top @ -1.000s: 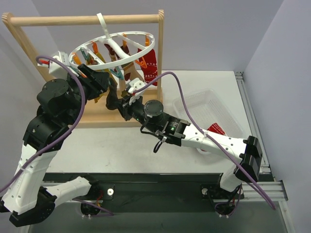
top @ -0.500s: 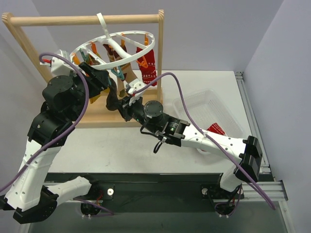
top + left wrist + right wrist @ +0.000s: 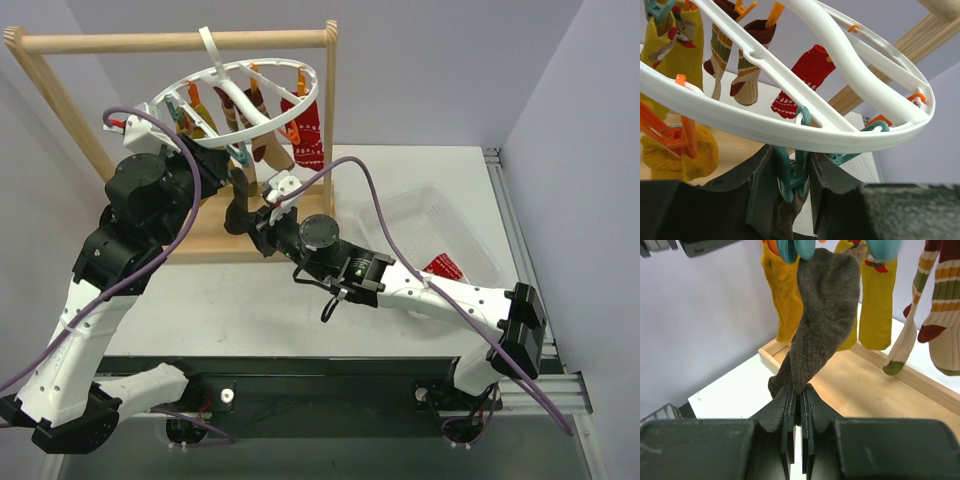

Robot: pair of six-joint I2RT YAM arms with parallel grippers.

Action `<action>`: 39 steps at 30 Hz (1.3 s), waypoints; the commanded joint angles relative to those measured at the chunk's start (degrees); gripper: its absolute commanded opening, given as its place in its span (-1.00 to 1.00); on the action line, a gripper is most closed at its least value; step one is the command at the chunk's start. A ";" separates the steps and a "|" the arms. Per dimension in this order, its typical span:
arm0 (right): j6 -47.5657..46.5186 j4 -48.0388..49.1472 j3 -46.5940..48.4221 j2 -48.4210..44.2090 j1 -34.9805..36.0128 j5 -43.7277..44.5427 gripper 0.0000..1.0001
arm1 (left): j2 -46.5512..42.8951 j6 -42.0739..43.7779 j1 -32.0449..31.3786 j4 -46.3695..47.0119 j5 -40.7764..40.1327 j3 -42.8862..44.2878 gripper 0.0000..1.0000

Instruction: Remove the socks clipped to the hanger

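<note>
The right pincer (image 3: pixel 799 390) is gripping the brown sock (image 3: pixel 827 305) hanging just above it; the left pincer (image 3: pixel 791 167) is squeezing its teal clip (image 3: pixel 790 187). Pulling before the clip is opening could be dragging the hanger (image 3: pixel 740 125) askew.

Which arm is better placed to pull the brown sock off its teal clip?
Right. The right gripper is shut low on the brown fabric sock; the left gripper flanks the teal plastic clip under the white plastic ring hanger.
</note>
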 commanded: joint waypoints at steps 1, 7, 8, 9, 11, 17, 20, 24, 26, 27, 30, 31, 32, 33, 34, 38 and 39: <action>-0.44 3.51 -2.87 -4.50 0.56 2.96 -1.00 | -0.82 0.99 0.33 3.76 1.23 0.12 -0.58; -0.79 2.64 -7.79 -8.98 0.56 9.10 -1.00 | -1.00 0.73 0.33 4.64 2.54 -0.49 -0.75; -0.97 1.85 -8.84 -9.60 0.47 11.29 -1.00 | -0.91 0.72 0.33 4.73 2.63 -0.66 -0.75; -0.71 0.62 -9.11 -10.74 0.30 13.40 -1.00 | -0.91 0.64 0.33 4.73 2.81 -0.75 -0.75; 0.43 -4.20 -9.73 -11.80 -1.01 20.17 -1.00 | -0.91 0.55 0.33 5.08 3.25 -1.02 -0.75; 15.18 -19.59 -16.31 -20.91 -9.97 26.52 -1.00 | -0.91 0.64 0.33 6.31 4.83 -1.46 -0.72; 22.83 -24.95 -23.25 -26.89 -16.91 26.26 -1.00 | -0.82 0.64 0.33 7.27 5.80 -1.72 -0.70; 29.79 -31.28 -30.55 -34.03 -25.97 21.97 -1.00 | -0.56 0.46 0.33 8.94 7.20 -2.69 -0.69; 31.45 -32.52 -33.72 -37.01 -30.54 20.20 -1.00 | -0.30 -0.15 0.42 9.82 7.56 -3.13 -0.67; 31.81 -33.91 -34.34 -37.55 -31.69 18.80 -1.00 | -0.21 -0.33 0.42 10.26 7.91 -3.30 -0.67; 33.66 -37.69 -35.48 -37.64 -36.17 16.68 -1.00 | 0.06 -0.86 0.42 11.93 9.05 -3.92 -0.65; 34.27 -38.75 -35.48 -37.12 -37.31 15.63 -1.00 | 0.23 -1.03 0.42 12.72 9.66 -4.09 -0.65; 35.06 -39.81 -35.31 -35.98 -38.98 15.27 -1.00 | 0.32 -1.12 0.42 13.16 9.93 -4.09 -0.64; 35.42 -41.99 -35.13 -35.28 -40.04 14.84 -0.98 | 0.32 -1.21 0.42 13.60 10.37 -4.18 -0.64; 35.77 -42.97 -34.96 -34.49 -40.74 13.96 -0.96 | 0.23 -1.47 0.42 14.56 10.72 -4.44 -0.64; 35.60 -46.31 -33.64 -30.53 -43.47 11.93 -0.71 | 0.15 -2.17 0.42 16.33 12.65 -5.58 -0.63; 34.64 -46.58 -33.38 -30.00 -43.47 11.93 -0.64 | 0.23 -2.44 0.42 16.77 13.09 -5.76 -0.63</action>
